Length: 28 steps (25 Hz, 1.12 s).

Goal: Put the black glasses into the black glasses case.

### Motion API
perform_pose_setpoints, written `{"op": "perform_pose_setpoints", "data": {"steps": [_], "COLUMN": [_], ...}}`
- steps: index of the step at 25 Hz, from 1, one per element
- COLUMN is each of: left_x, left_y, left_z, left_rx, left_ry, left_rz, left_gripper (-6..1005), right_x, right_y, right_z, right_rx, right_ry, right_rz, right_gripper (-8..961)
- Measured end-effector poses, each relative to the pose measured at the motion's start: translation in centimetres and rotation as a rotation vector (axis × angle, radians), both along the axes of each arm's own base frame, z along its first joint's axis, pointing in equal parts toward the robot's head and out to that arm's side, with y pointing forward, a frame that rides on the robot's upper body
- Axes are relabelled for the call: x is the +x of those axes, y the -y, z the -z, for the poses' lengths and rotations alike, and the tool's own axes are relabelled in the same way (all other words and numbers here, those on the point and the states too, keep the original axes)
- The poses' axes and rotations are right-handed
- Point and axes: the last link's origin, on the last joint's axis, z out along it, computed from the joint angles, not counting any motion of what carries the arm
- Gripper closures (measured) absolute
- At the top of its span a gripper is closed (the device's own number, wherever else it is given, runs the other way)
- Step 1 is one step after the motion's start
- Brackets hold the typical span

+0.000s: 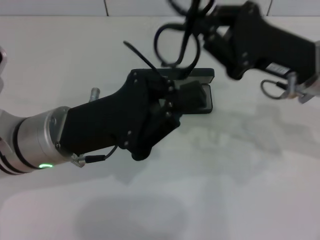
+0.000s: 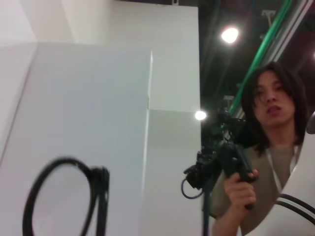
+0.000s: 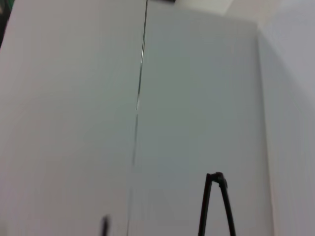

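White tabletop [image 1: 240,190] w/ tiled wall behind; both arms meet over the case at centre.
Matte black rectangular glasses case [image 1: 200,90] lies open on the tabletop, grey lining showing, partly hidden by the left gripper [image 1: 172,100], which reaches in from the near left & hangs well above the case; can't tell how its jaws stand. Thin black round-lensed glasses [image 1: 175,47] hang in the air high above the case, at the right gripper [image 1: 207,27], which comes in from the far right; its jaws are hidden too. Left wrist view: one lens rim close up, plus a person w/ a camera rig [image 2: 221,162] in the background.
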Motion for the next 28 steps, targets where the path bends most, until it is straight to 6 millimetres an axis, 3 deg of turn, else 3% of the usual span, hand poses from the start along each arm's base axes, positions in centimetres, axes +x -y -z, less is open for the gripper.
{"op": "perform_pose_setpoints", "data": {"steps": [9, 28], "left_x": [-0.8, -1.4], "left_y": [-0.2, -0.8], "left_z": [-0.3, -0.3], "left_rx": [0.010, 0.010], "left_ry": [0.037, 0.054], "left_rz": [-0.085, -0.178], "left_gripper": [959, 958], "right_x": [-0.7, -1.0], "right_y": [0.0, 0.3], "right_z": [2.4, 3.7], "right_rx": [-0.017, -0.027], "right_ry": [0.127, 0.194], "right_rz": [-0.014, -0.031], "right_gripper": [886, 884]}}
